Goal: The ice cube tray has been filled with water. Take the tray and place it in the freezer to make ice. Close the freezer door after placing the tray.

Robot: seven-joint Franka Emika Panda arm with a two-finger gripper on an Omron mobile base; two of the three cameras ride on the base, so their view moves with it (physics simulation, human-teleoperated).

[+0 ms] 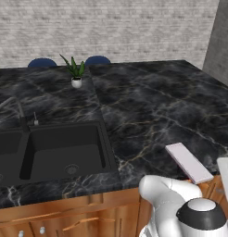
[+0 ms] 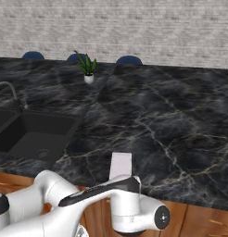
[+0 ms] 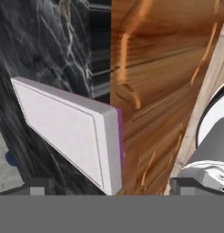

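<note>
The ice cube tray (image 1: pixel 188 162), a thin pale pinkish-white slab, lies flat on the black marble counter (image 1: pixel 148 106) with its near end at the front edge. It also lies just behind my arm, ice cube tray (image 2: pixel 121 165). In the hand view the ice cube tray (image 3: pixel 63 127) fills the left half, a magenta edge showing under its near end. My gripper (image 3: pixel 116 186) is open, in front of the counter's front edge, and the tray's near end is still ahead of the two fingertips (image 3: pixel 38 185). The freezer door is out of view.
A black double sink (image 1: pixel 60 150) with a faucet (image 1: pixel 18 111) sits at the left. A small potted plant (image 1: pixel 76 71) stands at the back. Brown wooden cabinet fronts (image 3: pixel 168 77) run below the counter. A tall dark grey wall (image 1: pixel 221 41) rises at the far right.
</note>
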